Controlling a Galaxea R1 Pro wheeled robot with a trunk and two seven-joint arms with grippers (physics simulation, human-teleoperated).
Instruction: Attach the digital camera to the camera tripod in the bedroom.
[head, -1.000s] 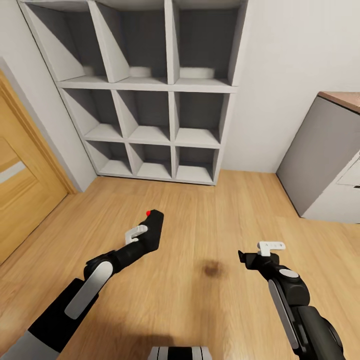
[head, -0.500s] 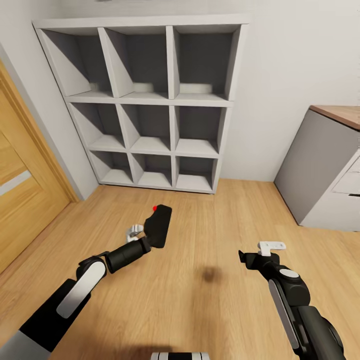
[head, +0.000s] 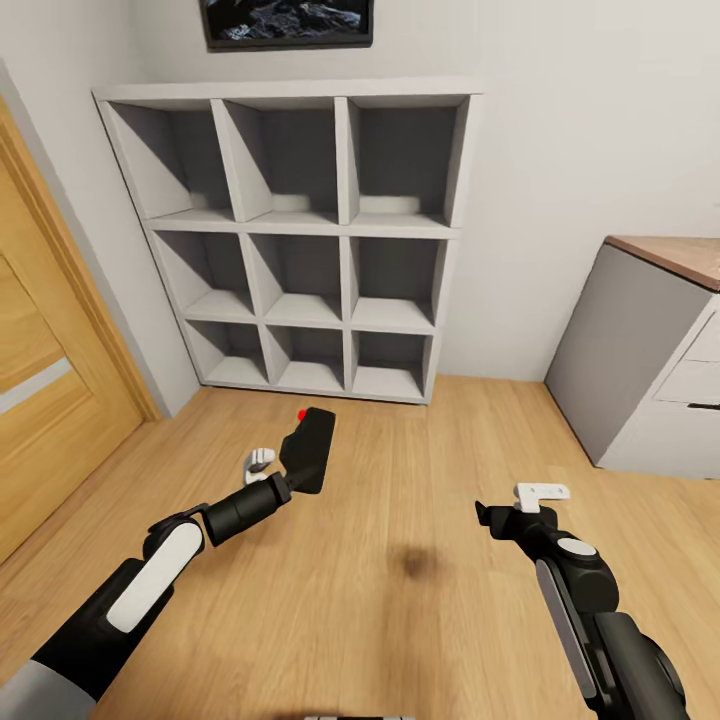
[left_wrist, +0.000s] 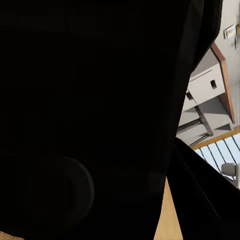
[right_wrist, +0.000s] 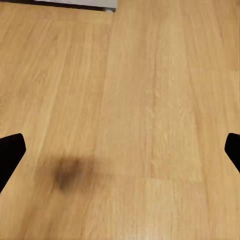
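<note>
The digital camera (head: 312, 448), black and chunky with a red button on top, hangs over the wood floor in front of the shelf unit. My left gripper (head: 285, 468) is shut on it, the gripper's white bracket (head: 260, 460) showing beside its body. In the left wrist view the camera's dark body (left_wrist: 90, 100) blocks most of the picture. My right gripper (head: 512, 505) hovers low over the floor at the right, open and holding nothing; its two dark fingertips (right_wrist: 10, 152) stand far apart in the right wrist view. The camera tripod is out of view.
A grey cube shelf unit (head: 345, 235) stands against the wall ahead, a dark framed picture (head: 288, 20) above it. A wooden door (head: 40, 370) is at the left. A grey drawer cabinet (head: 640, 370) with a wood top is at the right. Light wood floor (head: 400, 600) lies between.
The whole view has shifted, so the shelf sits lower in the picture and the framed picture above it has come into view. The left arm has shifted slightly with the camera. The right arm is unchanged.
</note>
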